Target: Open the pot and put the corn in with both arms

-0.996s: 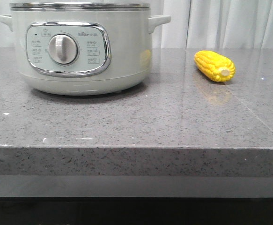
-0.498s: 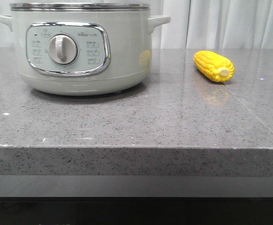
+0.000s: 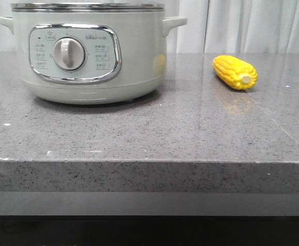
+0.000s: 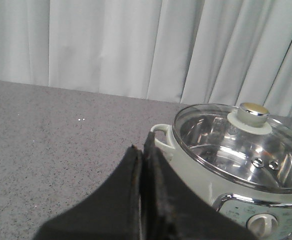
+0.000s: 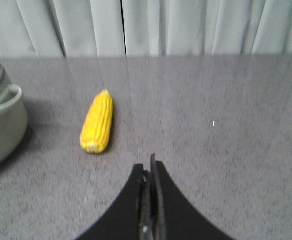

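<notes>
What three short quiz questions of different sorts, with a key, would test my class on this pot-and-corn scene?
1. True or false: the glass lid is on the pot.
2. The corn lies: A in the pot, B on the counter, C in an end effector.
3. Fill in: both end effectors, left and right, are ____.

Key: 1 true; 2 B; 3 shut.

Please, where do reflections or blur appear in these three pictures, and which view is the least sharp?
Front view: the glossy counter mirrors the corn, and the pot carries a yellow reflection of it on its wall. Left wrist view: the glass lid shows bright glare, and the close left gripper is dark. Right wrist view: softest overall, corn and counter slightly blurred.
</notes>
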